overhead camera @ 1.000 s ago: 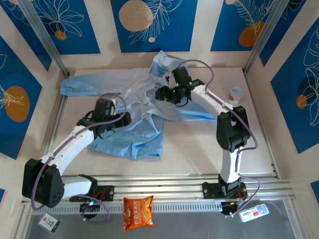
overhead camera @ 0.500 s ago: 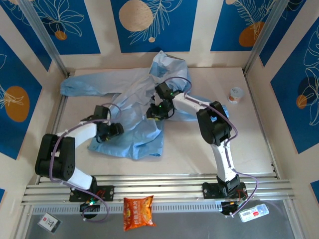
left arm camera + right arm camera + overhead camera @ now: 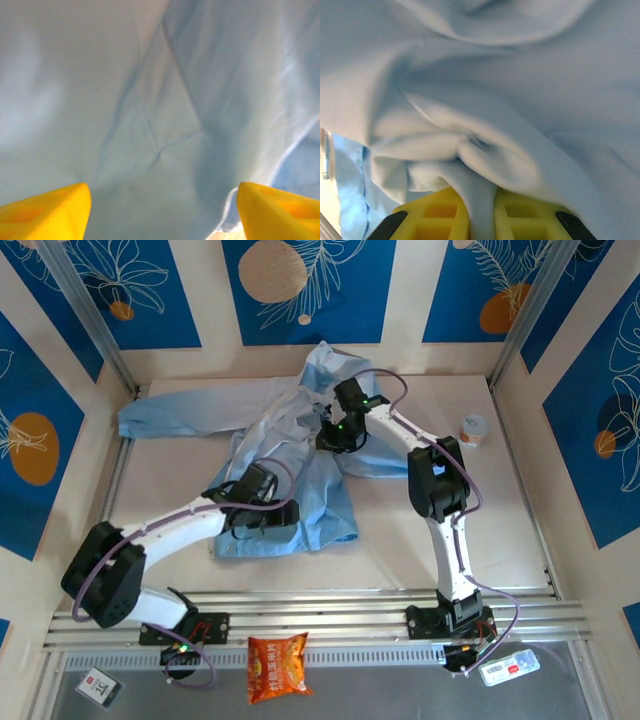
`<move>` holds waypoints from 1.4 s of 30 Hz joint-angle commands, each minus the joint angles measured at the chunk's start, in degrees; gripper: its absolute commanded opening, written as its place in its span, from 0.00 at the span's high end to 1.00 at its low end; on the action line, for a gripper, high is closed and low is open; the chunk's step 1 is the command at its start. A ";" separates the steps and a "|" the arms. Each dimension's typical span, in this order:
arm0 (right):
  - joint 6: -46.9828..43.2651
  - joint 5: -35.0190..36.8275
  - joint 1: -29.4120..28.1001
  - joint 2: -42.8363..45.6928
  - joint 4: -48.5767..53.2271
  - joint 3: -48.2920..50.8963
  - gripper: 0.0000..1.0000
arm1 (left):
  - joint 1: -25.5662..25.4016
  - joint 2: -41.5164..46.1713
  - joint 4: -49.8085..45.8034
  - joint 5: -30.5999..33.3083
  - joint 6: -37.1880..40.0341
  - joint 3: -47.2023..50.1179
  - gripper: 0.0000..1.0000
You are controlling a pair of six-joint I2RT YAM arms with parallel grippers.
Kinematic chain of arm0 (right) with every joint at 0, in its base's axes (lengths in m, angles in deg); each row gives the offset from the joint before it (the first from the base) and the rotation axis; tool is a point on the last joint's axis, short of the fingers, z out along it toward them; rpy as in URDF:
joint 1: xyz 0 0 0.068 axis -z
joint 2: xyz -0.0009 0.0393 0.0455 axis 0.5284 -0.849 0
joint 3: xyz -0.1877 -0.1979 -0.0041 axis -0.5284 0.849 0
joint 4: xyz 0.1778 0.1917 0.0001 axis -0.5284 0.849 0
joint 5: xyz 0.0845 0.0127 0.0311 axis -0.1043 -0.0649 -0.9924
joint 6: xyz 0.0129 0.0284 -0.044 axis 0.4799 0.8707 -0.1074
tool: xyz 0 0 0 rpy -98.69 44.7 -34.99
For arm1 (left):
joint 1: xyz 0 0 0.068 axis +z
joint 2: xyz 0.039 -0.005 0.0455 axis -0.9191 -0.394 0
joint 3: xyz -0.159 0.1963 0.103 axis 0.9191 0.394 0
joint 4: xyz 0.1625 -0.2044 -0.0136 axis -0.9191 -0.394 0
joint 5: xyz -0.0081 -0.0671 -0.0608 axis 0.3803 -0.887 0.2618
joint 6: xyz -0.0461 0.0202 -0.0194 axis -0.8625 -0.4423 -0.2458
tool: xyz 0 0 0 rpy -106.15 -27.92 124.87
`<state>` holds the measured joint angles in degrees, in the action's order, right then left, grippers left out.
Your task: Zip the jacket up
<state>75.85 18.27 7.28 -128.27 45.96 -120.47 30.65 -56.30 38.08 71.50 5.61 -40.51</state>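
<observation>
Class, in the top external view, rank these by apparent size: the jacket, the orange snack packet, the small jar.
jacket
orange snack packet
small jar
The packet sits nearer the camera, which may exaggerate it.

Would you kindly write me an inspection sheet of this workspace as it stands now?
Surface: beige tabletop, walled on three sides.
Job's things: light-blue thin fabric jacket, crumpled, lying across the far left and middle.
Clutter: small round jar at far right; orange snack packet on the near side of the rails.
Grippers: left pincer open over the jacket; right pincer shut on a jacket fold.
Cables: purple cables loop along both arms.
Surroundings: blue-and-cream patterned wall panels; metal rails at the near edge.
</observation>
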 commanded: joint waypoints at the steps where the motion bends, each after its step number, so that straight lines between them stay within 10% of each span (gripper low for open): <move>1: -1.32 1.88 0.96 6.18 -0.08 5.77 0.85 | 6.38 5.32 -8.89 3.63 5.54 -4.82 0.20; 10: -0.23 2.35 0.41 12.60 -3.72 17.05 0.75 | 31.71 -1.14 -14.40 2.56 14.39 -6.37 0.17; 24: 1.17 4.68 -5.30 7.06 -3.54 15.40 0.33 | 36.49 -16.48 -11.31 3.07 16.62 -6.70 0.21; 34: -2.30 5.57 -2.07 2.43 0.50 9.14 0.90 | 36.20 -7.46 -12.94 -6.13 13.23 0.48 0.97; 42: -5.89 5.49 2.19 0.28 4.62 3.11 0.98 | 22.24 9.54 -14.18 -6.50 0.81 8.60 1.00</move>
<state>72.27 23.30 8.35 -126.61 47.82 -115.22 58.04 -49.92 26.78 66.27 13.00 -34.33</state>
